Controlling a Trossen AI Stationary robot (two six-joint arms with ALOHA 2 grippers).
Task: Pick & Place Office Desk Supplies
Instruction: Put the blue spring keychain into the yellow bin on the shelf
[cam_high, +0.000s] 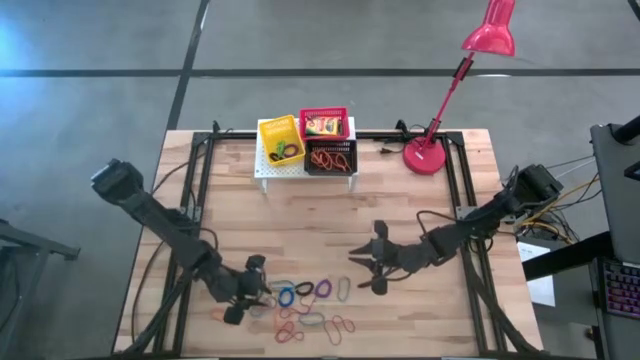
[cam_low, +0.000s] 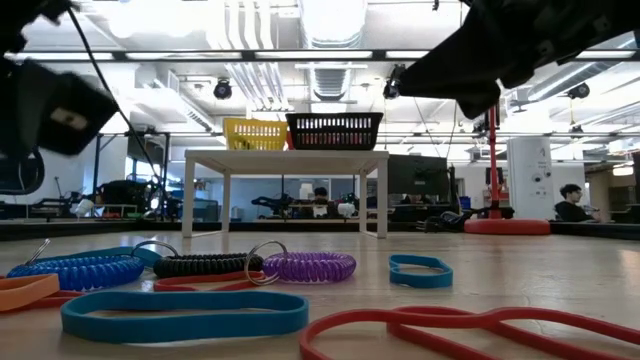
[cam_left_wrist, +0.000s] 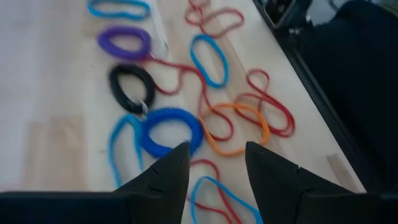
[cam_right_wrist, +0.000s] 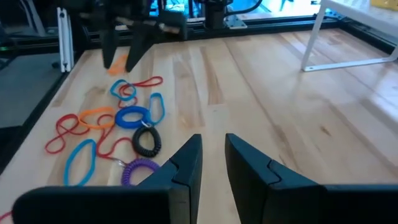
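Down low near the worktop's front edge, left gripper (cam_high: 247, 290) parted and empty, just beside scattered elastic loops (cam_high: 312, 305). Further right, right gripper (cam_high: 368, 262) barely parted, empty, toward the middle, near the loops.

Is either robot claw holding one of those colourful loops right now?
No. The left gripper and the right gripper are both open and empty, with the loops lying on the table.

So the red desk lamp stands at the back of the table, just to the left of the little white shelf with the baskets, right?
Not quite. The high view shows the red desk lamp at the back of the table, but to the right of the white shelf that holds the baskets, not to its left.
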